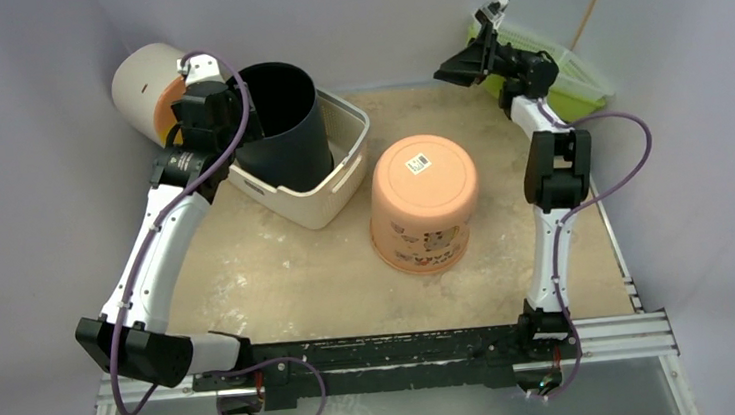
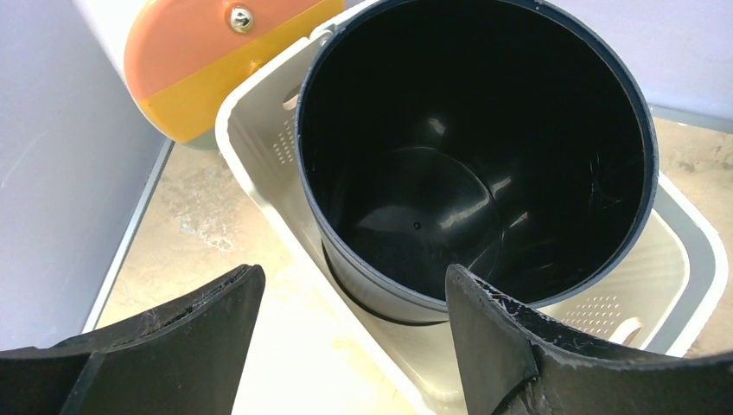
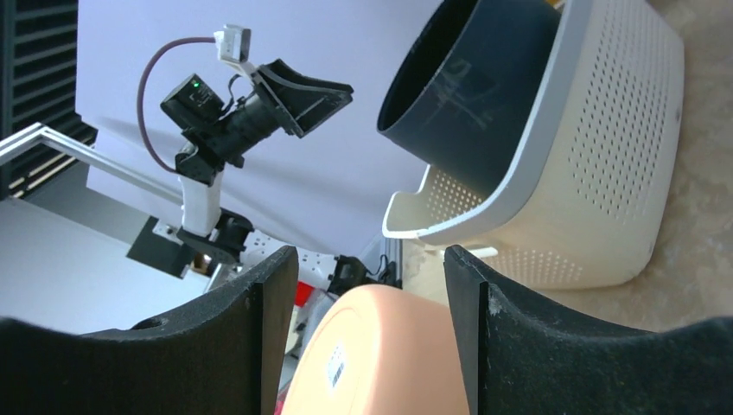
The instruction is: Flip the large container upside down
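Your main risk is the basket [image 1: 338,198]: the bin [image 1: 281,125] you are to flip (the large container, as I judge it) stands upright inside it at upper left of the top view, so a pull on the rim may drag or tip the basket along with it. The bin's wall looks smooth and glossy, and a one-sided pinch on the rim could slip as it swings over. Watch too for the drum [image 1: 144,86] lying on its side just to the left, and for the tub [image 1: 423,203] at centre, which could be struck if the bin comes out that way. The left gripper [image 2: 353,285] hovers above the bin's near rim with jaws spread, holding nothing; the right gripper [image 3: 370,259] hangs high at upper right, well apart, jaws likewise spread and empty. The bin is empty, bare to its bottom. The basket holds only the bin. The tub sits mouth-down, a label on its base, so its inside is hidden.
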`<state>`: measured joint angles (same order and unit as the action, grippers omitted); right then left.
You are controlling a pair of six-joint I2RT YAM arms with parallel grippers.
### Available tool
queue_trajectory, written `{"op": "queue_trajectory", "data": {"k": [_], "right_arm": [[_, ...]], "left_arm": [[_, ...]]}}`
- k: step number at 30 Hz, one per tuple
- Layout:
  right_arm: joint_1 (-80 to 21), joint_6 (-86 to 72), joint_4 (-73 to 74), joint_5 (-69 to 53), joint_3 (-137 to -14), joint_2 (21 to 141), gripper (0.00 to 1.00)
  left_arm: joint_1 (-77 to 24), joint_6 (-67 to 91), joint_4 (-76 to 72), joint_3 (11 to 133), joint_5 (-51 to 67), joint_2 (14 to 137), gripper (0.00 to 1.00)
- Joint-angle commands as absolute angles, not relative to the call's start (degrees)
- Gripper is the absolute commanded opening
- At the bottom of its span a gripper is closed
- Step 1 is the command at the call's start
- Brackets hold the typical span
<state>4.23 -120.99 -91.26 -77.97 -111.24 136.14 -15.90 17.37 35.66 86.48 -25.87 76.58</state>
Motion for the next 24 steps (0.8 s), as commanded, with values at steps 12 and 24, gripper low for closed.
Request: {"op": "queue_trajectory", "data": {"k": [12,24], "right_arm": [[-1.62,-123.11,-117.46,-77.3,-97.46,132.94,0.66],[-4.85,-124.08,-117.5,-76.29,-97.36,129.09,0.67]], "left_arm": [[-16.13,18.06,33.36,87.32,-25.05,74.54,0.77],[-16.15,18.28,33.77,87.03,-25.03,73.58,0.77]]}}
